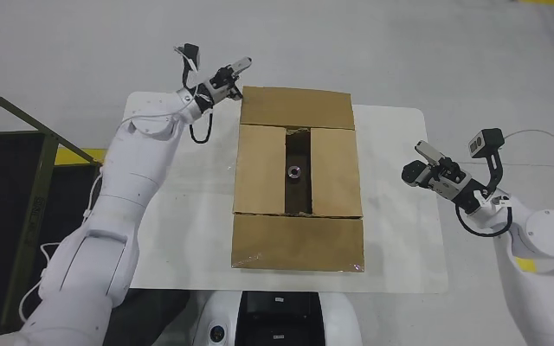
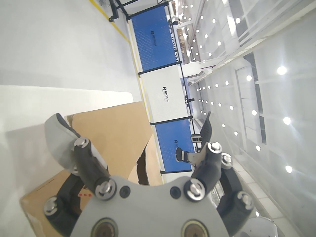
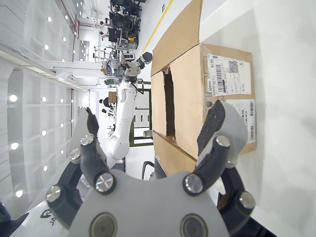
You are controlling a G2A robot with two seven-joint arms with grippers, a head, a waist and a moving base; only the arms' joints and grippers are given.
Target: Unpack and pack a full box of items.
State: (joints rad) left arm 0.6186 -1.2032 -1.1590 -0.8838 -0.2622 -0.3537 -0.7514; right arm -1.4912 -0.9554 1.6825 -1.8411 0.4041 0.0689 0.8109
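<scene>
The cardboard box [image 1: 260,169] stands on the table [image 1: 398,251], and a small round item [image 1: 294,171] shows in the slot between its flaps. The left gripper [image 1: 238,76] hangs at the box's far left corner, fingers spread and empty. The right gripper [image 1: 412,163] is well off the box's right side, likewise spread.

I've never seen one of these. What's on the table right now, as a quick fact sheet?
Box: brown cardboard box, centre of the white table
Flaps: far flap and near flap open; two side flaps folded in, gap between
Inside: small round grey object, seen through gap
Left end effector: open, by the box's far left corner
Right end effector: open, right of the box, apart from it
</scene>
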